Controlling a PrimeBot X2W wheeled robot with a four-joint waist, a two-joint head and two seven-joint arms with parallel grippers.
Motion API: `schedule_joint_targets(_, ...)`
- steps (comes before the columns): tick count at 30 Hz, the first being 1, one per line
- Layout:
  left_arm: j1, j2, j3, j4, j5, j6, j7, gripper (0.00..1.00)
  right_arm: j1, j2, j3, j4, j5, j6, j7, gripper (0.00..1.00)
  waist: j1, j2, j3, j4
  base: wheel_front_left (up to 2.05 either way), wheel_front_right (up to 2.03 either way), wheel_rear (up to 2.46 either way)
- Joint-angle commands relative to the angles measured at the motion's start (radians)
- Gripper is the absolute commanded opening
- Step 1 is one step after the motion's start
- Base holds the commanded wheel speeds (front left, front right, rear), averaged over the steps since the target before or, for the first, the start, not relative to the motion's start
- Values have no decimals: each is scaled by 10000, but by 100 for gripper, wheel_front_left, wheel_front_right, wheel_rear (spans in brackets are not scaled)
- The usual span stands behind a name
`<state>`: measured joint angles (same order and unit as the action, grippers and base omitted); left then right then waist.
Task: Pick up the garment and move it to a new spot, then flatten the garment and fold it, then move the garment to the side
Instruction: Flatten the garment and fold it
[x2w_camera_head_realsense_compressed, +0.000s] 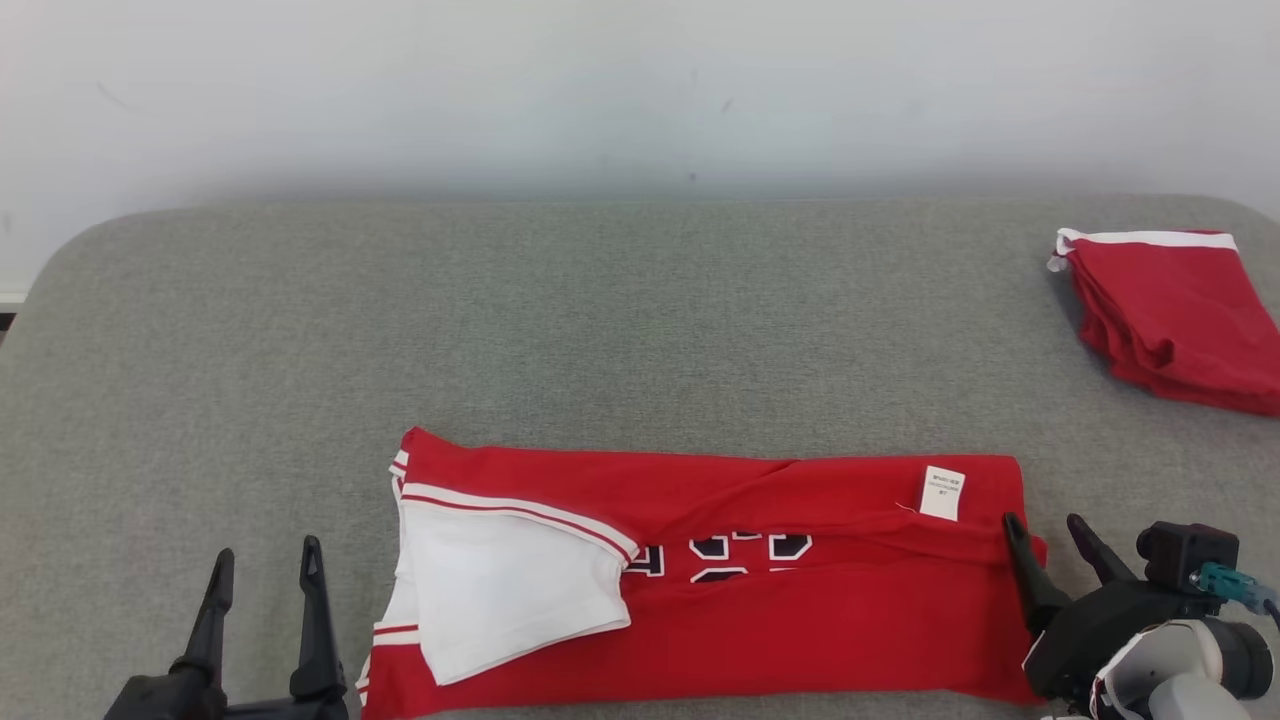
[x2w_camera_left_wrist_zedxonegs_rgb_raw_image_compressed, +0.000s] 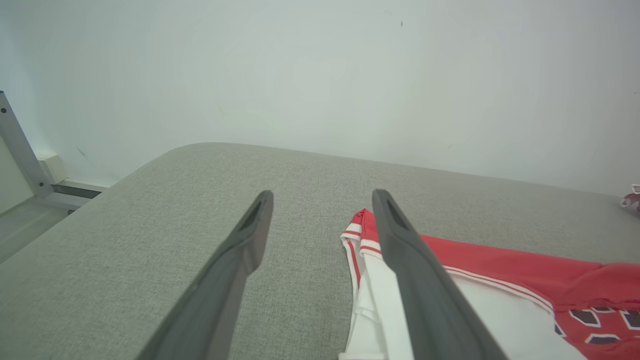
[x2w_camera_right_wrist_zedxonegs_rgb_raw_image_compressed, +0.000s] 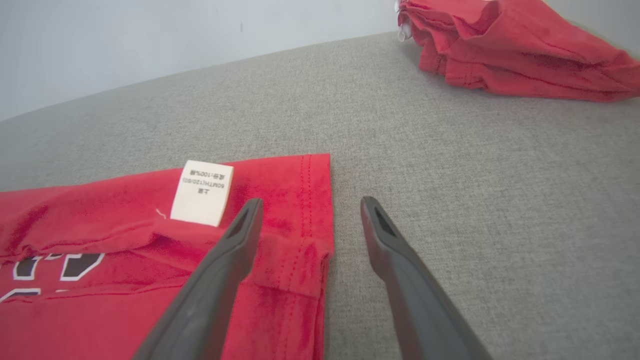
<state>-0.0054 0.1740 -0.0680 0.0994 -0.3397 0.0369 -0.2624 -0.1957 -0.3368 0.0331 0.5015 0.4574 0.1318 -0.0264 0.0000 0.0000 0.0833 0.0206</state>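
Note:
A red garment (x2w_camera_head_realsense_compressed: 800, 620) with white trim and dark numerals lies folded into a long band near the table's front edge. Its white sleeve end (x2w_camera_head_realsense_compressed: 500, 590) is at the left, and a white care label (x2w_camera_head_realsense_compressed: 942, 492) sits near the right end. My left gripper (x2w_camera_head_realsense_compressed: 268, 565) stands open just left of the sleeve end, with nothing between its fingers. In the left wrist view the garment (x2w_camera_left_wrist_zedxonegs_rgb_raw_image_compressed: 500, 270) lies beside the right finger (x2w_camera_left_wrist_zedxonegs_rgb_raw_image_compressed: 410, 260). My right gripper (x2w_camera_head_realsense_compressed: 1048, 532) is open at the right edge of the garment (x2w_camera_right_wrist_zedxonegs_rgb_raw_image_compressed: 280, 225), astride its hem without holding it.
A second folded red garment (x2w_camera_head_realsense_compressed: 1170, 310) with a white band lies at the table's far right. It also appears at the top of the right wrist view as a red garment (x2w_camera_right_wrist_zedxonegs_rgb_raw_image_compressed: 505, 45). The grey fabric table (x2w_camera_head_realsense_compressed: 600, 320) meets a pale wall (x2w_camera_head_realsense_compressed: 640, 90) at the back.

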Motion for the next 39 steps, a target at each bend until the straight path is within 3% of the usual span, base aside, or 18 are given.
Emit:
schedule_joint_targets(1,19,-101,132,83,275,-97,-31,100,-91,102,-22,215,-90,-29,-16,100,0,0,-8,141,0,0,0)
schedule_joint_targets(10,74,-691,1030,615,1148,-803,-31,100,-307,453,41,1936,-92,-29,124,100,0,0,41,350,0,0,0)
schedule_joint_targets(11,119,-736,1099,629,1230,-840,-31,100,-302,483,146,2083,-63,-29,204,49,0,0,45,354,0,0,0)
schedule_joint_targets(12,150,-764,1170,632,1322,-885,-31,100,-319,528,263,2183,15,-29,225,17,0,0,41,350,0,0,0)
schedule_joint_targets(13,185,-803,1221,665,1400,-915,-31,100,-343,569,361,2239,89,-29,185,0,0,0,40,344,0,0,0)
schedule_joint_targets(16,238,-884,1379,745,1563,-1057,-31,100,-488,589,632,2299,304,-29,47,0,0,0,24,296,0,0,0)
schedule_joint_targets(21,322,-947,1649,851,1706,-1172,-31,100,-753,97,573,2387,507,-30,-296,0,0,0,-68,180,0,0,0)
schedule_joint_targets(27,387,-1041,1977,971,1831,-1345,-31,100,-955,-1064,-94,2851,483,-32,-758,0,0,0,-250,43,0,0,0)
schedule_joint_targets(31,450,-1099,2137,991,1902,-1438,-31,100,-998,-1488,-247,2893,530,-30,-805,0,0,0,-339,-55,0,0,0)
schedule_joint_targets(33,489,-1135,2204,970,1921,-1475,-31,100,-972,-1565,-175,2737,597,-30,-810,0,0,0,-375,-131,0,0,0)
schedule_joint_targets(39,679,-1188,2479,933,1946,-1508,-31,100,-701,-982,481,1069,760,-29,-598,0,0,0,-482,-429,0,0,0)
